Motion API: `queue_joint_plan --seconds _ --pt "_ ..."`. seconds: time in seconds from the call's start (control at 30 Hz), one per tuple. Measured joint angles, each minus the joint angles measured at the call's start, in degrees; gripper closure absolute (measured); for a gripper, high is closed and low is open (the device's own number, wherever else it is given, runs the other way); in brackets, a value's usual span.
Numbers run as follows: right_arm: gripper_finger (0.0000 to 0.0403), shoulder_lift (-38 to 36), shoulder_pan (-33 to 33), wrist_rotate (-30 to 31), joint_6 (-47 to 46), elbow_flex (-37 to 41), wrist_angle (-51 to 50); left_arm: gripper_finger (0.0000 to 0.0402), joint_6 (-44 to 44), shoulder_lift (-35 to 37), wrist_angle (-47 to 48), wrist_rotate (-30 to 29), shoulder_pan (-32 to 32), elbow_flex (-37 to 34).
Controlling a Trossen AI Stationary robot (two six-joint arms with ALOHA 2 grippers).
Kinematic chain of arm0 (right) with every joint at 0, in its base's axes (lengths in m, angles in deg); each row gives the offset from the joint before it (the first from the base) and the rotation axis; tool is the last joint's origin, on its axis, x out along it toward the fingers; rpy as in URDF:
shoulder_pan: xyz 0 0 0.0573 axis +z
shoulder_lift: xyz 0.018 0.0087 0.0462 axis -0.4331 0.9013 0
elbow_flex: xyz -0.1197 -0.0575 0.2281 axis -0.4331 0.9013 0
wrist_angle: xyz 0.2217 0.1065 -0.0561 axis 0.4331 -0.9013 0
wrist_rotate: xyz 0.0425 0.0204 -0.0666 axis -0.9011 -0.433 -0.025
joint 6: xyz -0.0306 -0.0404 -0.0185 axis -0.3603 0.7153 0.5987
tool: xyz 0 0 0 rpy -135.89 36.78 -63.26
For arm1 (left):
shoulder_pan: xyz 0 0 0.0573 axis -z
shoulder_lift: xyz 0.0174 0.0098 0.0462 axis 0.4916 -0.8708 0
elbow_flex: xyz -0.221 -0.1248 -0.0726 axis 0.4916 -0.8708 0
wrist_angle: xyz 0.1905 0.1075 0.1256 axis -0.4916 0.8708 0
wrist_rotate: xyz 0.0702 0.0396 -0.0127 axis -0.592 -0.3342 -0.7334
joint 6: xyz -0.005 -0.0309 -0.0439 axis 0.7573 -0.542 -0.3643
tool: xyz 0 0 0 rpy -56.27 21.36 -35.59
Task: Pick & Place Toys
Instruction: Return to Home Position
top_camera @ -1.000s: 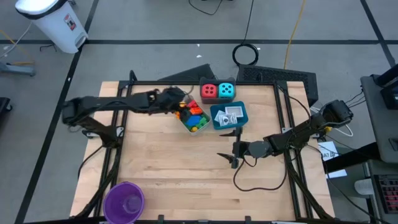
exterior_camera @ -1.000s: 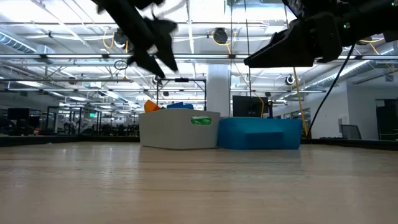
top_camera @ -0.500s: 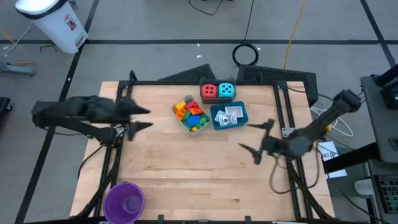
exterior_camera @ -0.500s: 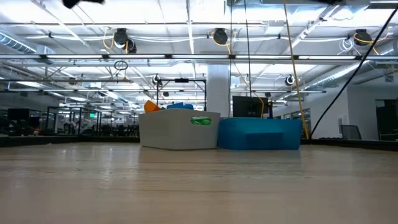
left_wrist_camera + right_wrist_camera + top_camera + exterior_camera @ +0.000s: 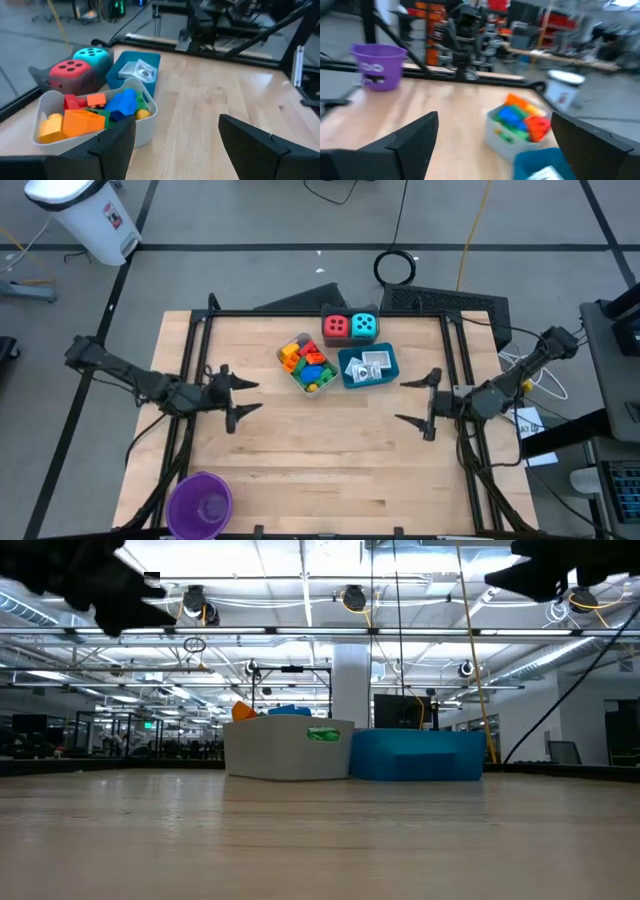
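The toys sit at the table's far middle. Coloured bricks [image 5: 307,364] fill a grey tray [image 5: 142,131]. White packets [image 5: 370,366] lie in a blue tray [image 5: 390,366]. A red die [image 5: 336,327] and a cyan die [image 5: 365,326] stand in a dark grey tray behind the other trays. My left gripper [image 5: 252,396] hovers open near the left edge, pointing at the trays, with nothing between its fingers [image 5: 112,145]. My right gripper [image 5: 400,400] hovers open near the right edge, pointing left, also holding nothing.
A purple cup [image 5: 200,505] stands at the near left corner. Bare wooden tabletop [image 5: 320,450] stretches between the two grippers and toward the near edge. A black frame [image 5: 330,313] runs along the table's sides.
My left gripper has drawn back from above the brick tray toward the table's left edge and somewhat nearer, staying open. My right gripper has pulled back toward the right edge and risen, turning until it points left. The toys and trays have not moved.
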Motion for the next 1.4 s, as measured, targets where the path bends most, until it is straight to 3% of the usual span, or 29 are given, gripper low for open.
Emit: queue_joint_plan --seconds 0.2,0.33,0.43,0.6,1.0,1.4 --pt "0.0046 -7.1 -8.3 -11.3 -6.2 2.9 -4.7 0.0110 4.0 11.5 -6.7 0.7 -1.2 -8.7" --pt "0.0046 -11.4 -11.9 -17.8 -8.5 3.8 -8.7 0.0110 8.3 21.3 -4.2 8.9 -3.0 -10.4" --pt "0.0046 -13.8 -13.5 -18.6 -8.5 4.6 -9.7 0.0110 9.5 27.0 0.0 12.4 -3.9 -10.5" --pt "0.0046 -18.5 -15.0 -18.6 -8.0 7.3 -9.6 0.0110 9.1 32.7 5.9 12.7 -4.3 -10.5" --pt "0.0046 -31.3 -17.0 -20.0 -5.7 17.5 -8.9 0.0110 12.1 34.9 9.1 12.7 -4.3 -10.5" --pt "0.0046 -30.0 -17.0 -19.7 -11.9 22.4 -4.4 0.0110 12.6 34.9 9.1 12.3 -4.3 -10.5"
